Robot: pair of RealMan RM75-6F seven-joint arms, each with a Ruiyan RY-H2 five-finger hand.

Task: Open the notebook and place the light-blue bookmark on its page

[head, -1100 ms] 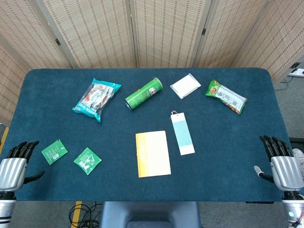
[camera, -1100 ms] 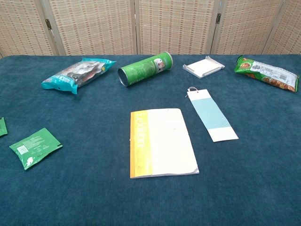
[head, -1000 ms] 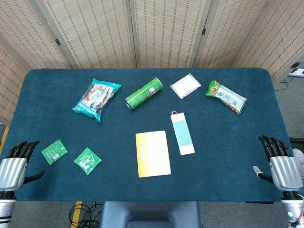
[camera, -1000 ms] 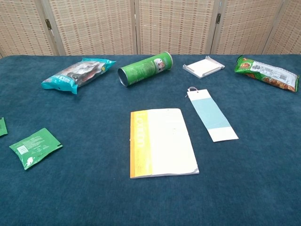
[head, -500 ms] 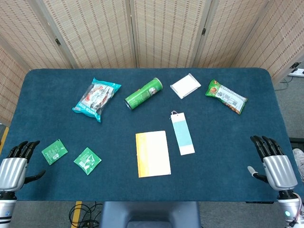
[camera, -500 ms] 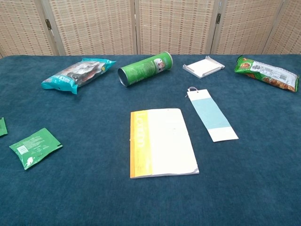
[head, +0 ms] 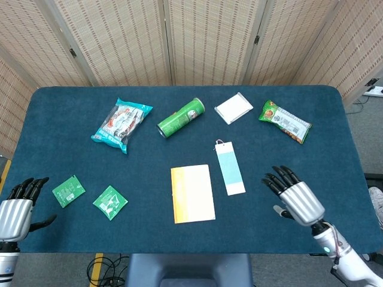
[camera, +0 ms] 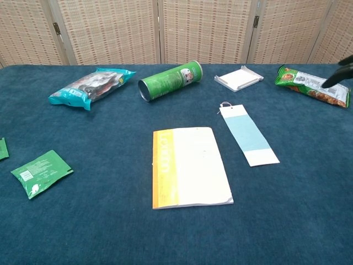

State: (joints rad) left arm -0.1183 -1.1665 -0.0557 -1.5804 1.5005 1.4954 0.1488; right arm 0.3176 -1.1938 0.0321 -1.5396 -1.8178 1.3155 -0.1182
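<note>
The notebook (head: 192,193) (camera: 188,166) lies closed at the table's middle front, pale cover up, with an orange spine strip on its left. Just right of it lies the light-blue bookmark (head: 230,167) (camera: 249,134), flat, with a white lower end and a string loop at its far end. My right hand (head: 296,199) hovers over the table to the right of the bookmark, fingers spread and empty; in the chest view only its dark fingertips (camera: 338,75) show at the right edge. At the front left corner my left hand (head: 17,208) waits with fingers apart, holding nothing.
A green chip can (head: 181,118) lies on its side behind the notebook. A snack bag (head: 121,124) is at the back left, a white box (head: 233,108) and a green packet (head: 285,121) at the back right. Two green sachets (head: 69,191) (head: 110,202) lie front left.
My right hand has swung in from the table's right edge toward the middle, now closer to the bookmark. The left hand, notebook and bookmark have not moved.
</note>
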